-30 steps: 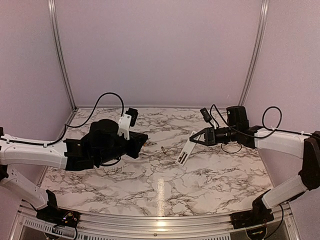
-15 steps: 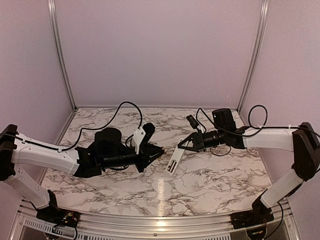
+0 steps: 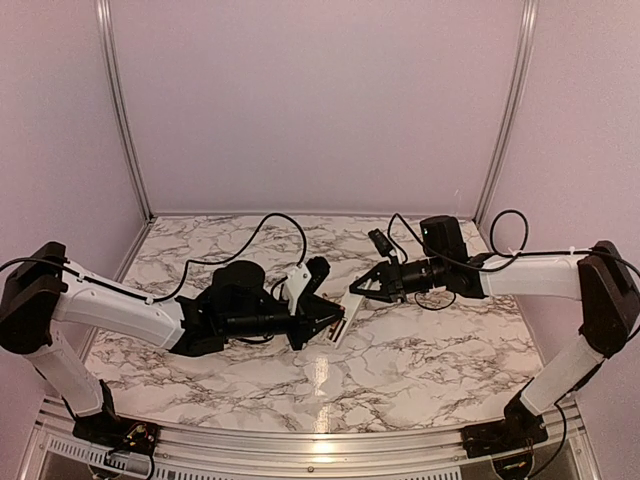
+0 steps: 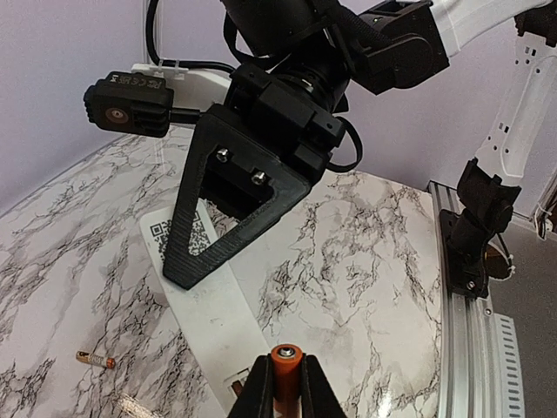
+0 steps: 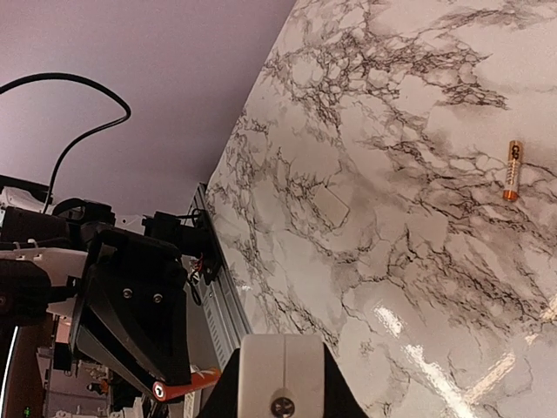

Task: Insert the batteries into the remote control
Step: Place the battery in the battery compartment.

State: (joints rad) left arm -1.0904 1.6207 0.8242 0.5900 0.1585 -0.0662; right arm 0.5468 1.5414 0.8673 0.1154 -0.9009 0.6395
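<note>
We see one battery [image 4: 285, 355] pinched end-on in our left gripper [image 4: 285, 387], its orange tip just at the remote control's [image 4: 213, 305] lower end. Our right gripper [image 3: 357, 291] clamps the remote's upper end, holding it tilted over the marble table [image 4: 365, 235]. Both arms stretch low toward the remote. The second battery [image 4: 94, 358] lies loose near the remote

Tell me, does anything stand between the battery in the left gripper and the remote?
Nothing visible does. The left gripper holds the battery close to the free end of the remote, which the right gripper grips. The other battery lies on the table, off to the side.
</note>
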